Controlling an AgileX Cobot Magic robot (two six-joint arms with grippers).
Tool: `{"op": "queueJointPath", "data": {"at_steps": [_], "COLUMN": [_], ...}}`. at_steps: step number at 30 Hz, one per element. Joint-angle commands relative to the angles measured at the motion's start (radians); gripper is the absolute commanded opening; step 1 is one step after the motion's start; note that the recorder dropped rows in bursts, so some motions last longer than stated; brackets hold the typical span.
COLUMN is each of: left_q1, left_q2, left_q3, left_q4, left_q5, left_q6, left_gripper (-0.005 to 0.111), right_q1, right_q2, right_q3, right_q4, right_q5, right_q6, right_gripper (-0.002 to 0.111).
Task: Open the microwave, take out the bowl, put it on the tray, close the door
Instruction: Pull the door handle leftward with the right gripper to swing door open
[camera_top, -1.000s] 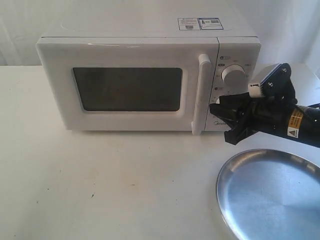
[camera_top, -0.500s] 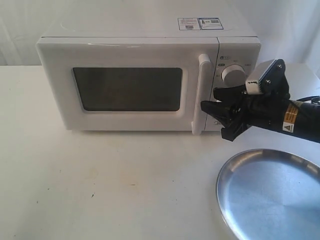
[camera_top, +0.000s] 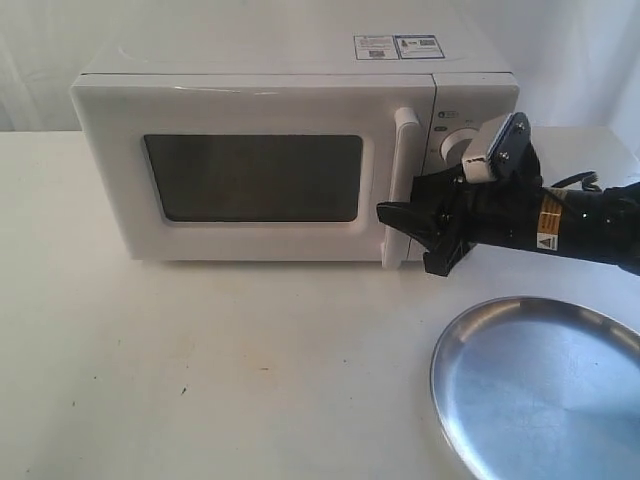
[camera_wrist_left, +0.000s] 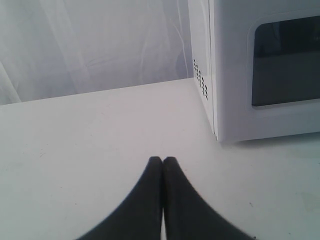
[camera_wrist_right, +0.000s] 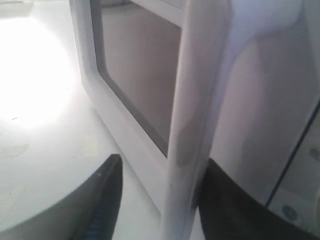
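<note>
I am seeing a white microwave with a dark-windowed white door, a shiny silver tray, and my black right gripper.

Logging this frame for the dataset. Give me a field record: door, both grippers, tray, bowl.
door: shut, flush with the microwave front
right gripper: open, one finger on either side of the handle, not closed on it
left gripper: shut, holding nothing, over the table off the microwave's vented side
tray: on the table in front of the microwave, visible part bare
bowl: not in view; window too dark to see through
</note>
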Motion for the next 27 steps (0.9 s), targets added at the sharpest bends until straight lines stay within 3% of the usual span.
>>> {"op": "queueJointPath", "data": {"at_steps": [1,3,6,13,19,27], "left_q1": [-0.002,-0.002,-0.002,-0.002,-0.002,-0.002], "left_q2": [-0.002,-0.002,-0.002,-0.002,-0.002,-0.002], "left_q3": [-0.003,-0.003,-0.003,-0.003,-0.003,-0.003], "left_q4": [-0.006,-0.006,-0.006,-0.006,-0.006,-0.006], "left_q5": [0.001,0.001,0.001,0.001,0.001,0.001], "left_q6": [0.0,0.0,0.0,0.0,0.0,0.0], "left_gripper": [0.0,0.0,0.0,0.0,0.0,0.0], "right_q1": [0.019,0.019,0.019,0.015,0.039,0.068], "right_q2": [0.031,0.031,0.029,0.008,-0.016,-0.127], "right_q3": [-0.045,-0.045,-0.045,-0.045,-0.045,-0.017], "right_q4": [0.045,0.036,-0.017,-0.038,-0.263,-0.413], "right_q5": [0.0,0.0,-0.169,-0.154,-0.173,-0.173], "right_q6": [-0.044,-0.044,-0.044,-0.048,0.024,0.06], "right_gripper": [0.0,0.0,0.0,0.0,0.0,0.0]}}
